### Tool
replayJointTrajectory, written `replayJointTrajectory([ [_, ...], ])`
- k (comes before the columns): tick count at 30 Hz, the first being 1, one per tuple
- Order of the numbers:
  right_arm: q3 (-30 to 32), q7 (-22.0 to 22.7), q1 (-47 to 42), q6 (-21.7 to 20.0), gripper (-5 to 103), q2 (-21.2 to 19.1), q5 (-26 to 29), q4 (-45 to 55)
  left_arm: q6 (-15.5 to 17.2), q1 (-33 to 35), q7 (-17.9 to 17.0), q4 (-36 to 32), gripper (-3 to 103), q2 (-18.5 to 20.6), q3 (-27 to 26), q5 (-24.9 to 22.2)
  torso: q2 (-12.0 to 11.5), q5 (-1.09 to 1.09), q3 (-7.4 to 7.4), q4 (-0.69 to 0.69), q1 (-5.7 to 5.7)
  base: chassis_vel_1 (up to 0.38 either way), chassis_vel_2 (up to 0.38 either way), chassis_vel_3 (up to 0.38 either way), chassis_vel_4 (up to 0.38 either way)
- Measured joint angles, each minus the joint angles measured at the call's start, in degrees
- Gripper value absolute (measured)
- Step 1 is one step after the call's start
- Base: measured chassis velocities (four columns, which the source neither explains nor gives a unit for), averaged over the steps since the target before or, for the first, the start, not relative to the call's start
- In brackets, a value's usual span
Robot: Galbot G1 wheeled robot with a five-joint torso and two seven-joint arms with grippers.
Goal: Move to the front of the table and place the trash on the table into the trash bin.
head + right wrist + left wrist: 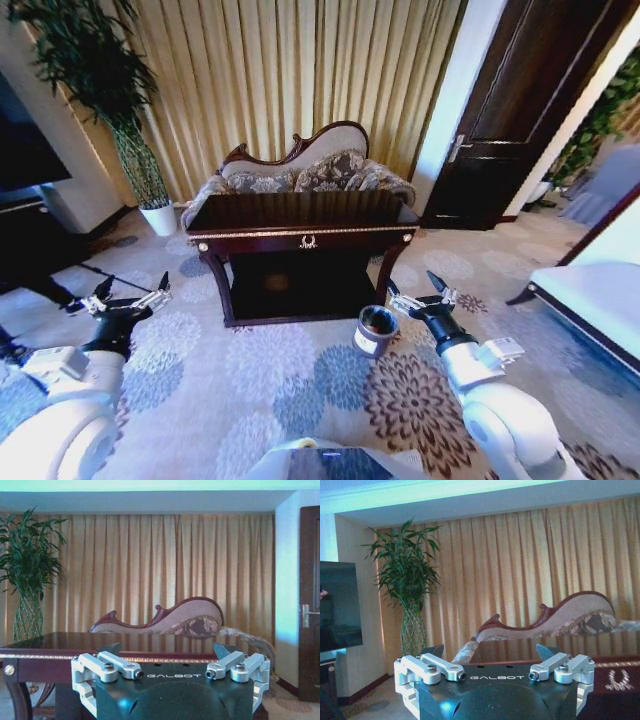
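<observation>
One table [300, 232], one trash bin [376, 331], one sofa [300, 172], one potted plant [140, 160], one door [520, 110] and two hands, left [131, 296] and right [421, 293], are being counted.

Both arms reach forward and low toward the table [300, 232]: the left gripper [130, 293] off its left corner, the right gripper [421, 292] near its right leg, both seemingly spread wide.

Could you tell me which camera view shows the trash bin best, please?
The head view: the trash bin stands whole on the carpet by the table's front right leg, near the right gripper. Both wrist views look over the tabletop, above the bin.
</observation>
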Motion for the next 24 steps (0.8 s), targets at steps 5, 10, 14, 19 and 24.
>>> replayJointTrajectory([
  [5, 0.0, 0.1, 0.2, 0.1, 100, 0.0, 0.1, -0.3, 0.0, 0.0, 0.0, 0.0, 100, -0.1, 0.4, 0.3, 0.0, -0.02, -0.01, 0.01, 0.0, 0.323, -0.342, -0.326, 0.333],
  [10, -0.1, 1.1, 0.6, 1.3, 100, 0.1, 0.1, -1.7, -1.0, 0.2, -0.9, 0.0, 100, -0.7, 1.7, 0.4, 0.0, 0.04, -0.01, 0.0, -0.01, 0.327, -0.328, -0.343, 0.34],
  [14, 0.0, 1.7, 1.0, 1.4, 100, 0.3, -0.2, -3.3, -1.1, 0.4, -1.4, 0.0, 100, -1.6, 2.8, 0.6, 0.0, -0.04, -0.04, 0.01, -0.04, 0.184, -0.181, -0.177, 0.242],
  [19, 0.2, 2.9, 1.2, 1.6, 100, 0.6, -0.9, -5.1, -1.3, 0.5, -1.7, 0.0, 100, -2.6, 3.5, 0.7, 0.0, 0.0, -0.01, 0.01, -0.03, 0.052, -0.028, -0.07, 0.08],
  [24, 0.2, 4.5, 0.9, 2.3, 100, 0.8, -1.9, -5.8, -1.2, 0.7, -1.7, 0.0, 100, -3.7, 3.8, 1.5, 0.0, -0.01, 0.02, 0.0, 0.06, -0.054, 0.032, 0.043, -0.042],
])
